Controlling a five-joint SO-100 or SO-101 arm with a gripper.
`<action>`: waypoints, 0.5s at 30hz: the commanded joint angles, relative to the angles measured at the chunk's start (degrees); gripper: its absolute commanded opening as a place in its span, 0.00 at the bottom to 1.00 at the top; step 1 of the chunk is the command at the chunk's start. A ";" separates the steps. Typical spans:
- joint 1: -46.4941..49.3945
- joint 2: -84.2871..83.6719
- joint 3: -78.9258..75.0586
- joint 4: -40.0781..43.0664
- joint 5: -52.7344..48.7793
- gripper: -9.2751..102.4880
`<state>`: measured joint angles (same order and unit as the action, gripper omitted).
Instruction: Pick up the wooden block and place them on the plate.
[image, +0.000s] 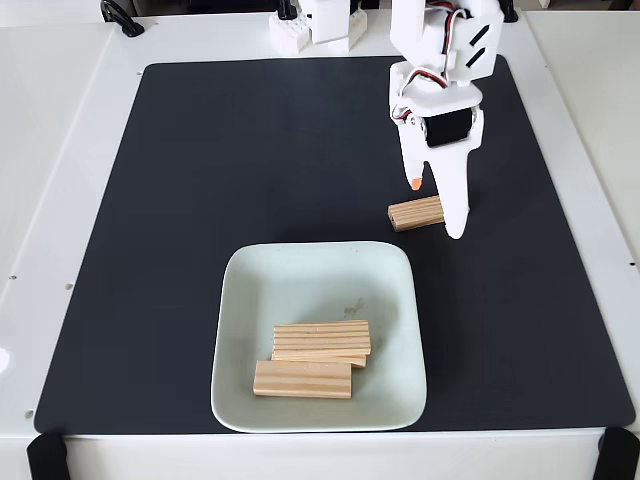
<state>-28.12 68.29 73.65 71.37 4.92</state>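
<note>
Plated blocks (303, 379); fingers (437, 208) straddle mat block (416, 213).

The wooden blocks (416, 213) were pale, grooved, unvarnished wood. The plate (300, 275) looked smooth and faintly glossy, the mat (250, 160) matt black, the hand (437, 210) smooth white plastic.

Robotics bench: white table (60, 150), black mat (250, 150).

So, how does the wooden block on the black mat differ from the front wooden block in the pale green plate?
The mat block lies tilted beside the white gripper; the front plate block lies level, alongside the plate's near rim, touching another block. The mat block looks shorter. Both are light tan and grooved.
</note>
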 joint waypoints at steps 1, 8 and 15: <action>0.09 0.35 -0.44 0.79 0.53 0.46; 0.09 -1.85 -1.49 0.18 0.44 0.46; 0.09 -4.48 -4.92 0.26 0.53 0.46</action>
<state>-28.12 63.72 71.81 71.89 4.92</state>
